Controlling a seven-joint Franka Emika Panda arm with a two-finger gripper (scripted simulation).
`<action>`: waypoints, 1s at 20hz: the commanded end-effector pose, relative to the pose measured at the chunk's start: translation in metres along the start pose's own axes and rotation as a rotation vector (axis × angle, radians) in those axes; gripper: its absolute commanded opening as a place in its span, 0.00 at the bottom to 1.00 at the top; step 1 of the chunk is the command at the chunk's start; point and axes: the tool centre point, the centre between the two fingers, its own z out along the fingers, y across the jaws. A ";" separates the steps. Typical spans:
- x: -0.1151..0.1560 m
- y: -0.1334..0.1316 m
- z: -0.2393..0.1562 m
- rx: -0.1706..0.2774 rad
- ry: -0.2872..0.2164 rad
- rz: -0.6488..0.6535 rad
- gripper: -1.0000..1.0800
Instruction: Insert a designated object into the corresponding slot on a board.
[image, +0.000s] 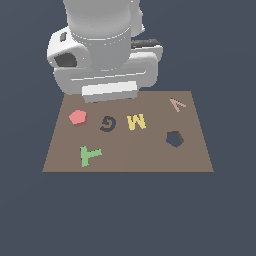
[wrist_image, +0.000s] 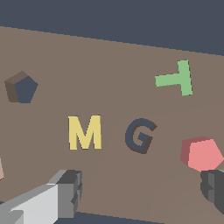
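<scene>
The red-pink pentagon block (image: 77, 117) lies flat on the brown board (image: 150, 160) near its far corner on the exterior view's left. The dark pentagon slot (image: 174, 139) sits toward the exterior view's right, with nothing in it. In the wrist view the block (wrist_image: 203, 155) is just beyond one finger (wrist_image: 213, 189), and the slot (wrist_image: 22, 87) is far across the board (wrist_image: 109, 57). My gripper (wrist_image: 140, 192) is open and holds nothing, hovering over the board's far edge. The arm's white hand (image: 107, 80) hides the fingers in the exterior view.
Between block and slot lie a dark G-shaped cutout (image: 107, 123) and a yellow M (image: 136, 121). A green T (image: 90, 155) lies near the front on the exterior view's left. A tan V shape (image: 177, 104) sits at the far corner on the exterior view's right.
</scene>
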 end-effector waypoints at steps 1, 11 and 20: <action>-0.005 0.010 0.009 0.000 -0.001 -0.044 0.96; -0.023 0.063 0.051 0.001 -0.002 -0.270 0.96; -0.027 0.101 0.081 0.001 -0.003 -0.424 0.96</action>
